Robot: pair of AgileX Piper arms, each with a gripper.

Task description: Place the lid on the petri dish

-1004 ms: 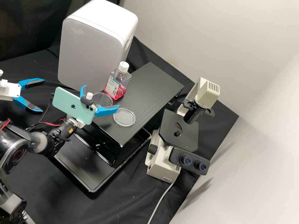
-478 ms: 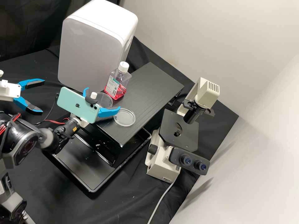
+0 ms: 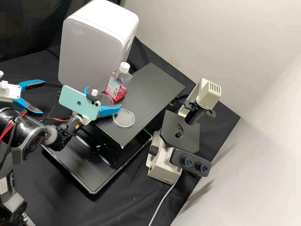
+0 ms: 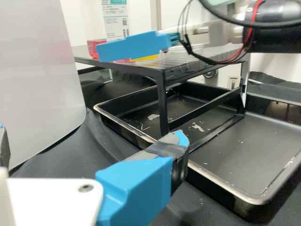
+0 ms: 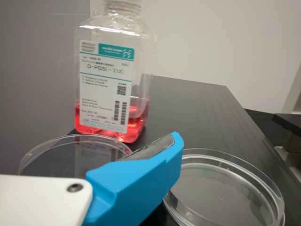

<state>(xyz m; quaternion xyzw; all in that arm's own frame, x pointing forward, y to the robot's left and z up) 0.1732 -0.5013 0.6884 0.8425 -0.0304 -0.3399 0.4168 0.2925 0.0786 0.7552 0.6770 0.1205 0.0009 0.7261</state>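
Nearest, a black tray (image 3: 94,189) lies on the desk (image 3: 131,204), beside a microscope (image 3: 178,147). Over the tray stands a black shelf (image 3: 150,91). On the shelf sits a shallow clear dish (image 3: 124,119), with a second clear dish (image 3: 106,99) close by; I cannot tell which one is the lid. The right gripper (image 3: 102,98) hangs at the second clear dish, its fingers spread wide and holding nothing. Off to the side, the left gripper (image 3: 43,96) hangs above the desk, its fingers also wide and empty. Behind the dishes stands a bottle of red liquid (image 3: 117,83), then a big white box (image 3: 94,40).
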